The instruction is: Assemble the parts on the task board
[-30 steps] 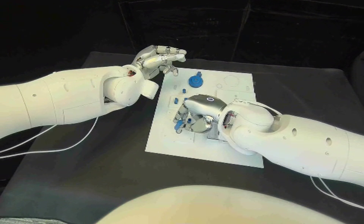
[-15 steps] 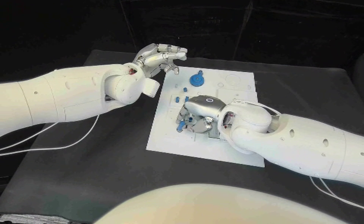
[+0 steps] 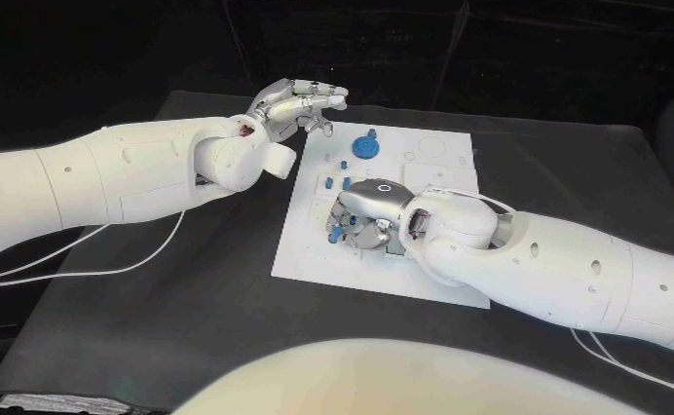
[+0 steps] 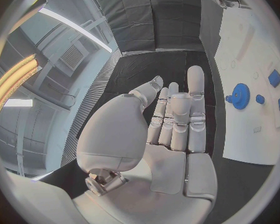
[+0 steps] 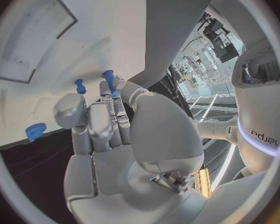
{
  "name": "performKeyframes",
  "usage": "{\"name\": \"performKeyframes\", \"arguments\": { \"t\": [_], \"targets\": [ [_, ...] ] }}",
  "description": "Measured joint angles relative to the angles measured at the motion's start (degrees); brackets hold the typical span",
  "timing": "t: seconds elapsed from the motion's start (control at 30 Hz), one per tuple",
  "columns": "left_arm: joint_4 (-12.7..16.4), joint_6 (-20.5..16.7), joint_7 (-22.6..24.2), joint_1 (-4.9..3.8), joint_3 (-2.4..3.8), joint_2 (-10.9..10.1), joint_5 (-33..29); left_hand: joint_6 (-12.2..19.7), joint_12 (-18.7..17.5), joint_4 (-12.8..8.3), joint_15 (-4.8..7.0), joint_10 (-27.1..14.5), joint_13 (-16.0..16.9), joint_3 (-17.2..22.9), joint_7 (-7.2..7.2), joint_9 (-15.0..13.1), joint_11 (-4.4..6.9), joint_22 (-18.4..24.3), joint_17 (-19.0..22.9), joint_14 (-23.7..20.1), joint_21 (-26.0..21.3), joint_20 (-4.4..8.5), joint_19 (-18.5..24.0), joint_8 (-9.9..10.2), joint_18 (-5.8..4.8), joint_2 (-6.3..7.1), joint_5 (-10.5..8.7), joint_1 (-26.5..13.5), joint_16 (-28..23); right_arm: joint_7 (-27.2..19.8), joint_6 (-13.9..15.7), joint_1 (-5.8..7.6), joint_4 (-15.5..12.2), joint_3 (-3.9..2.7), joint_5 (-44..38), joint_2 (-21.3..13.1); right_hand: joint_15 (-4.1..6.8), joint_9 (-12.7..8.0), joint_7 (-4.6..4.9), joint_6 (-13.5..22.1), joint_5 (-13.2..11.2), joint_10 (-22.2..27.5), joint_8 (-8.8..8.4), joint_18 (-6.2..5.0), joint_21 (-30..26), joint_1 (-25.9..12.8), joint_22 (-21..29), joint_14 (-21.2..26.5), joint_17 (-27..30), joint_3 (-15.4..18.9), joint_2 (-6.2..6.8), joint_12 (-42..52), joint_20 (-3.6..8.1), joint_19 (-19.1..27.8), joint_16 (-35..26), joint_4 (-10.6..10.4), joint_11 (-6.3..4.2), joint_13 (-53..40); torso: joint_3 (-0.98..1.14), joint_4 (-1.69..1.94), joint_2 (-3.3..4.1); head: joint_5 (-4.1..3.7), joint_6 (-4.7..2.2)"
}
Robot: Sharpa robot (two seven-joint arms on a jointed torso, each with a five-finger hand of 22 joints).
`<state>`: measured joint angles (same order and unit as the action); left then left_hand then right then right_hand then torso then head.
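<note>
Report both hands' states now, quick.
Left hand: open, holding nothing, raised beyond the task board's far left corner.
Right hand: down over the task board, pinching a blue part.

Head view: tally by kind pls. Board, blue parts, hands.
task board: 1
blue gear: 1
small blue parts lying on the board: 4
small blue part at the right hand's fingers: 1
hands, left hand and right hand: 2
Total: 9
</note>
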<state>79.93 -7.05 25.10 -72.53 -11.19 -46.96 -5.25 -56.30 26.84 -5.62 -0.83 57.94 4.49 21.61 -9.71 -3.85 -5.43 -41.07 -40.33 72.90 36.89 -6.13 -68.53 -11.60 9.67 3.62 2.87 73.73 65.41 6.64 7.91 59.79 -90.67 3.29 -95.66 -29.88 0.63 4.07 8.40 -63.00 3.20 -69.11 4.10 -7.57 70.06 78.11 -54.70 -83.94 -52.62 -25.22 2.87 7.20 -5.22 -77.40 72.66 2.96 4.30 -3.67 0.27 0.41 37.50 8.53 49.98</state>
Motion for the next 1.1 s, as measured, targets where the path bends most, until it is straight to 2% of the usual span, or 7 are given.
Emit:
{"name": "performKeyframes", "arguments": {
  "t": [0.13,0.27,0.4,0.53,0.67,0.87,1.1],
  "targets": [
    [0.0,0.0,0.0,0.0,0.0,0.0,0.0,0.0,0.0,0.0,0.0,0.0,0.0,0.0,0.0,0.0,0.0,0.0,0.0,0.0,0.0,0.0,0.0,0.0,0.0,0.0,0.0,0.0,0.0,0.2,-0.2,-0.05,0.0,-0.03,-0.2,0.1,0.0,0.0,0.0,0.0,0.0,0.0,-0.01,0.0,0.0,0.0,0.0,0.0,0.1,0.0,0.0,0.0,0.0,0.0,0.0,0.0,0.0,0.0,-0.03,0.0,-0.04,0.1,0.03],
    [0.0,0.0,0.0,0.0,0.0,0.0,0.0,0.0,0.0,0.0,0.0,0.0,0.0,0.0,0.0,0.0,0.0,0.0,0.0,0.0,0.0,0.0,0.0,0.0,0.0,0.0,0.0,0.0,0.0,0.5,-0.2,-0.07,0.1,-0.04,-0.4,0.3,0.0,0.0,0.33,0.4,0.2,0.1,-0.05,0.0,-0.4,-1.1,0.9,0.0,0.9,0.3,1.13,-1.0,-0.4,0.5,-0.3,-0.6,0.11,0.0,-0.05,0.0,-0.06,0.15,0.03],
    [0.0,0.0,0.0,0.0,0.0,0.0,0.0,0.0,0.0,0.0,0.0,0.0,0.0,0.0,0.0,0.0,0.0,0.0,0.0,0.0,0.0,0.0,0.0,0.0,0.0,0.0,0.0,0.0,0.0,0.7,-0.1,-0.15,0.3,0.18,-0.6,0.5,-0.85,-0.5,1.21,3.9,0.9,3.6,-0.5,0.0,-2.3,-3.0,3.6,0.4,2.2,1.2,2.94,-2.8,-0.82,1.9,-1.1,-1.5,1.24,0.1,-0.05,0.0,-0.06,0.15,0.03],
    [0.0,0.0,0.0,0.0,0.0,0.0,0.0,0.0,0.0,0.0,0.0,0.0,0.0,0.0,0.0,0.0,0.0,0.0,0.0,0.0,0.0,0.0,0.0,0.0,0.0,0.0,0.0,0.0,0.0,0.8,0.4,-0.23,0.3,0.43,-0.8,0.5,-1.43,-0.5,1.26,8.4,0.9,6.9,-0.5,0.0,-4.5,-3.8,6.7,1.1,4.7,3.9,4.82,-3.1,-1.3,3.7,-2.6,-1.8,1.67,0.1,-0.05,0.0,-0.06,0.15,0.03],
    [0.0,0.0,-0.1,0.0,0.0,0.0,0.0,0.0,0.0,-0.2,0.0,0.0,0.0,-0.2,0.0,0.0,0.0,0.0,0.1,0.0,-0.2,-0.08,-0.1,0.0,0.0,-0.11,0.0,-0.1,0.0,0.9,1.8,-0.24,-0.1,0.57,-0.9,0.3,-1.34,-0.3,1.19,11.9,1.5,10.0,-0.5,0.0,-6.8,-3.5,9.9,2.2,7.1,7.6,5.03,-2.2,-1.22,5.1,-3.9,-2.0,1.7,-0.1,-0.03,0.0,-0.06,0.18,0.03],
    [0.0,0.0,-0.1,0.0,0.0,-0.1,0.0,0.0,0.0,-0.1,0.0,0.0,0.0,-0.2,0.0,0.0,0.0,0.1,0.2,0.0,-0.3,-0.21,-0.2,0.0,0.0,-0.21,0.0,-0.2,0.0,0.7,5.1,-0.42,-1.6,0.62,-0.9,-1.0,-1.54,-0.3,1.15,12.4,2.7,10.9,-0.5,0.0,-7.3,-3.0,10.7,2.4,7.7,9.7,4.49,-0.9,-1.21,5.1,-4.0,-2.2,1.64,-0.2,0.01,-0.02,-0.06,0.22,0.03],
    [0.0,0.0,-0.2,0.0,0.0,-0.2,0.0,0.0,0.0,0.0,0.0,0.0,0.0,-0.3,0.0,0.0,0.0,0.1,0.2,0.0,-0.3,-0.21,-0.2,0.0,0.0,-0.21,0.0,-0.2,0.0,0.1,10.8,-0.46,-5.2,0.64,-0.3,-6.0,-1.55,-0.2,1.15,12.4,7.1,11.9,-0.5,-0.01,-7.7,-2.7,11.3,2.4,7.8,13.0,4.81,1.4,-1.21,5.1,-4.0,-2.8,1.84,-0.3,0.02,-0.16,-0.18,-0.12,-0.14]
  ]
}}
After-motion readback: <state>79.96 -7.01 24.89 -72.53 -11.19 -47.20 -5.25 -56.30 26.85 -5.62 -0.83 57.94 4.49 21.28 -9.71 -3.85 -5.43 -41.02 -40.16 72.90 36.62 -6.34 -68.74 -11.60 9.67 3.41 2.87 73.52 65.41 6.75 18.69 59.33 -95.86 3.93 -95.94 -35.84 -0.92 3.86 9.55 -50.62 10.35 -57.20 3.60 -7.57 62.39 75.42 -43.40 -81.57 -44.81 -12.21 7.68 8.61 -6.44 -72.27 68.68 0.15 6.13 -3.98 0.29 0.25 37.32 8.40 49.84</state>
